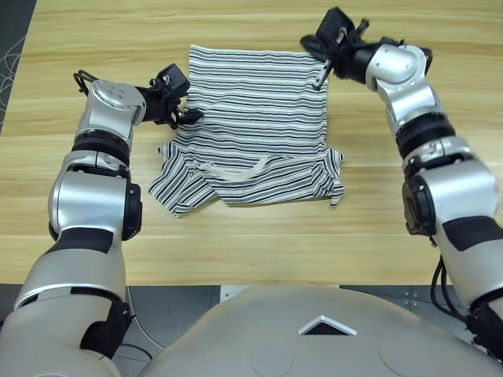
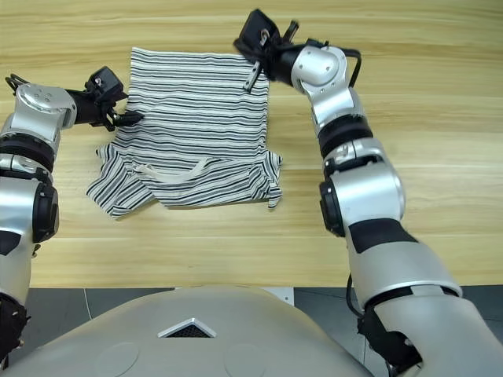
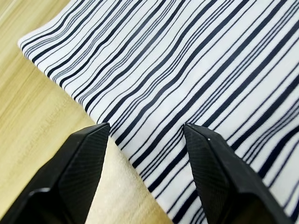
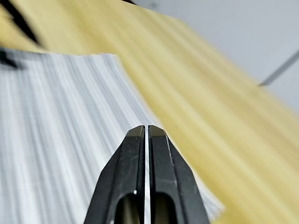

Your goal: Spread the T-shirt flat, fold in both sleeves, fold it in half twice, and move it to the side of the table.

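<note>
One striped T-shirt (image 1: 251, 110), part-folded on the table (image 1: 314, 243)

The shirt lies mid-table, smooth toward the far side, with its collar and sleeves bunched along the near edge. The left gripper (image 3: 147, 130) is part open across the shirt's left edge, one finger over wood and one over cloth. The right gripper (image 4: 148, 128) is closed at the far right corner, with nothing visible between its fingers.

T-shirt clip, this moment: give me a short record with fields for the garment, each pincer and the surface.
garment: striped T-shirt, lying on the table, collar end nearest the robot and rumpled, not folded in half
left pincer: open, over the shirt's left edge
right pincer: shut, at the shirt's far right corner; no cloth seen between its fingers
surface: wooden table
</note>
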You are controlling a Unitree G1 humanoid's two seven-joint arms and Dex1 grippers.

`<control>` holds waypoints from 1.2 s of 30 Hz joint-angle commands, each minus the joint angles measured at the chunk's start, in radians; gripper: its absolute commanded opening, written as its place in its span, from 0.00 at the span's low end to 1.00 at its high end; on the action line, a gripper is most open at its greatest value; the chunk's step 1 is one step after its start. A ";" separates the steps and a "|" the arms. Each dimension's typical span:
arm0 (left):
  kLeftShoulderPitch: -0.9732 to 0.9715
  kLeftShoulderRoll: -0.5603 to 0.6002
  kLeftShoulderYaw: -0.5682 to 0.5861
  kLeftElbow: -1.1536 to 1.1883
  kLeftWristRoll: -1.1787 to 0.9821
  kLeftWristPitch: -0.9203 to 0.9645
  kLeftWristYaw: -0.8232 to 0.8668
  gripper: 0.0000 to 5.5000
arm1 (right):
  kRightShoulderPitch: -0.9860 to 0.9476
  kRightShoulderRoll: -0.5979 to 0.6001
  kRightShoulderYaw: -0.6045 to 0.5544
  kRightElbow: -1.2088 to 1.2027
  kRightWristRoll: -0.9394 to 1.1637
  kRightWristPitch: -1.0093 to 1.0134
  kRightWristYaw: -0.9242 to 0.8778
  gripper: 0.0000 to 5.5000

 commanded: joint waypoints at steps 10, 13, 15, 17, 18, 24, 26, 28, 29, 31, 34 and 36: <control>0.032 -0.089 -0.041 -0.060 0.028 -0.005 -0.051 0.53 | 0.392 -0.201 0.123 -0.957 0.358 0.852 0.314 0.02; 0.034 -0.093 -0.044 -0.065 0.029 -0.006 -0.052 0.54 | 0.412 -0.224 0.163 -0.947 0.333 0.828 0.309 0.07; 0.034 -0.095 -0.045 -0.066 0.028 -0.007 -0.053 0.54 | 0.418 -0.232 0.184 -0.944 0.324 0.814 0.310 0.13; 0.037 -0.095 -0.047 -0.069 0.027 -0.008 -0.055 0.54 | 0.417 -0.233 0.202 -0.927 0.310 0.786 0.305 0.19; 0.038 -0.096 -0.047 -0.070 0.027 -0.009 -0.055 0.54 | 0.415 -0.231 0.206 -0.917 0.306 0.776 0.301 0.21; 0.037 -0.087 -0.055 -0.068 0.032 -0.016 -0.044 0.54 | 0.403 -0.215 0.229 -0.874 0.284 0.721 0.289 0.40; 0.035 -0.078 -0.053 -0.069 0.030 -0.017 -0.044 0.54 | 0.399 -0.215 0.238 -0.865 0.276 0.705 0.287 0.41; 0.034 -0.073 -0.050 -0.073 0.027 -0.018 -0.048 0.54 | 0.393 -0.213 0.244 -0.856 0.271 0.694 0.287 0.41; 0.033 -0.072 -0.049 -0.074 0.026 -0.019 -0.048 0.54 | 0.389 -0.209 0.249 -0.847 0.266 0.688 0.286 0.41; 0.033 -0.073 -0.048 -0.076 0.024 -0.020 -0.048 0.54 | 0.375 -0.195 0.259 -0.813 0.251 0.666 0.281 0.41; 0.036 -0.079 -0.051 -0.080 0.024 -0.023 -0.050 0.54 | 0.341 -0.168 0.267 -0.751 0.228 0.629 0.274 0.41; 0.038 -0.085 -0.054 -0.082 0.026 -0.024 -0.051 0.54 | 0.312 -0.146 0.267 -0.708 0.221 0.614 0.267 0.41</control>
